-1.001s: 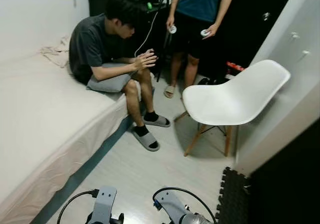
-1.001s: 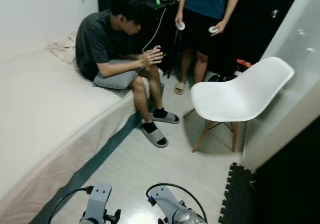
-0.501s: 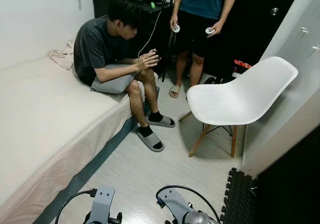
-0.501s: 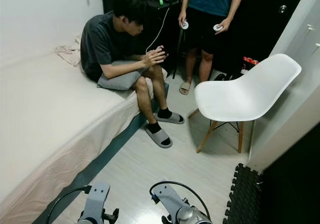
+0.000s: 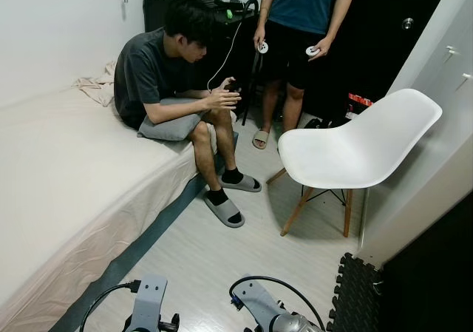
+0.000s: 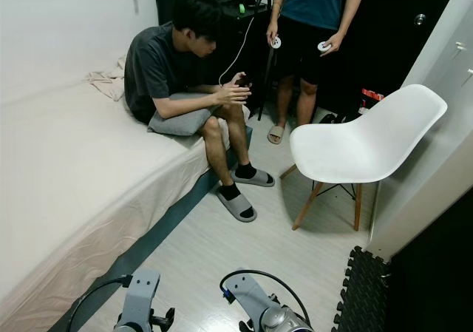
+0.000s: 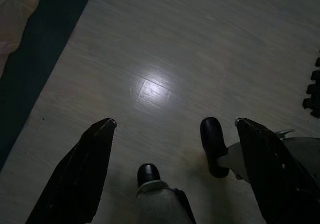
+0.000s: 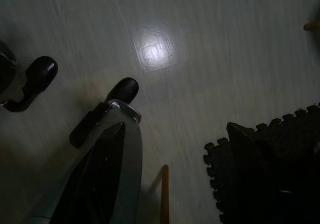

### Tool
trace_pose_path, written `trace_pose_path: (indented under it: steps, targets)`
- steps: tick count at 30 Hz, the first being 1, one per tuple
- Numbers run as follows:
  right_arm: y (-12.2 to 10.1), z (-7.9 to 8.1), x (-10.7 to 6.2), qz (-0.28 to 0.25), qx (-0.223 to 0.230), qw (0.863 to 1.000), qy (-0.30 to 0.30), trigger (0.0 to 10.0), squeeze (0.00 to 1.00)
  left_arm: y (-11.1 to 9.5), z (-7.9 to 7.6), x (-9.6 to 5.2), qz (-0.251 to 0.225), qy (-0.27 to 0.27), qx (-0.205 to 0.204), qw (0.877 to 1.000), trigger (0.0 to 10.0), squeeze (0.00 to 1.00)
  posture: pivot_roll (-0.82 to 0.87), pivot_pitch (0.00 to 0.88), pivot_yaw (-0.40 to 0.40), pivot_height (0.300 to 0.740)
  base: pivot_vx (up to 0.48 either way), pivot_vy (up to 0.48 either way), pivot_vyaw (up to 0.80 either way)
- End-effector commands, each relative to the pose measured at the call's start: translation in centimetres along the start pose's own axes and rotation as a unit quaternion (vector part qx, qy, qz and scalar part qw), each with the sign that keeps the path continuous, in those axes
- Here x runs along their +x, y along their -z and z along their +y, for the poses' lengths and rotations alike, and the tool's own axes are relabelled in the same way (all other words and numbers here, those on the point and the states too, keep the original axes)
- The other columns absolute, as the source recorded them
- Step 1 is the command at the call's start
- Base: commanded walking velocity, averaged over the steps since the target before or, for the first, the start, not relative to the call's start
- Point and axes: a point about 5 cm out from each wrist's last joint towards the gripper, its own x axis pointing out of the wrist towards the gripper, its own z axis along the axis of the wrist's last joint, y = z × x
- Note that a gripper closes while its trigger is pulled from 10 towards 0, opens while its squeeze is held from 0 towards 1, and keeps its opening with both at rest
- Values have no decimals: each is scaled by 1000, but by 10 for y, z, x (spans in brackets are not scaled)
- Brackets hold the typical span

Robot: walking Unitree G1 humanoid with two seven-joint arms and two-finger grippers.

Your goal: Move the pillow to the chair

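A grey pillow [image 5: 168, 124] lies on the lap of a person [image 5: 159, 73] who sits on the bed's edge, under that person's forearms. The white shell chair [image 5: 355, 151] on wooden legs stands to the right with a bare seat. Both my arms hang idle at the bottom of the head views, the left arm [image 5: 151, 310] and the right arm [image 5: 272, 319], far from the pillow. In the left wrist view my left gripper [image 7: 175, 123] is open over the pale floor. In the right wrist view my right gripper [image 8: 175, 131] is open too, with nothing held.
A second person [image 5: 299, 29] stands behind the chair holding two controllers. The bed [image 5: 59, 177] runs along the left. Black foam mats [image 5: 355, 295] lie at the lower right by a white wall [image 5: 421, 169]. A dark cabinet [image 5: 199, 10] stands at the back.
The camera has shifted slightly, so the whole scene sits a little lower and further right. The seated person's hands have come together around a small dark object. My arms still hang.
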Motion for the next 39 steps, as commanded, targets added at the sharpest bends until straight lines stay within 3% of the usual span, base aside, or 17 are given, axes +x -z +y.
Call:
trace_pose_path:
  steps: [1,39]
  targets:
    - [7,1,0,12,-2,1000,1,10000,0,3,-4,0,8,6,-4,1000,10000,0,101,30,-140,740,0,0,0]
    - [12,-1,-1,22,-15,1000,2,10000,0,3,-4,0,10,8,-6,1000,10000,0,96,28,-141,740,0,0,0]
